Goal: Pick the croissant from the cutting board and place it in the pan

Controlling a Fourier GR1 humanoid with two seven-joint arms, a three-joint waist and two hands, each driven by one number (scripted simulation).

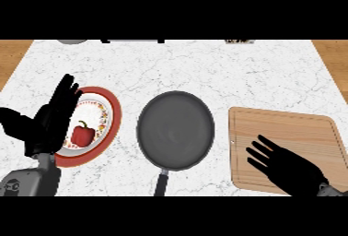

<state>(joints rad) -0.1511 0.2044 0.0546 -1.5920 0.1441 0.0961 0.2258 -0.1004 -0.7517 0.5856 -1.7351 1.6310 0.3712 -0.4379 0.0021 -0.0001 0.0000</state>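
Observation:
A dark round pan [175, 131] lies in the middle of the marble counter, its handle [161, 182] pointing toward me. To its right is a wooden cutting board [285, 124]. My right hand [285, 168] hovers over the board's near half, open, with its fingers spread and pointing up-left. No croissant shows anywhere; whatever lies under that hand is hidden. My left hand [51, 122] rests open at the left, fingers up, overlapping the edge of a plate.
A red-rimmed plate [112, 108] left of the pan holds a red bell pepper [83, 134]. Small objects [239, 41] sit along the counter's far edge. Wood-coloured floor [333, 60] shows beyond the counter's left and right sides.

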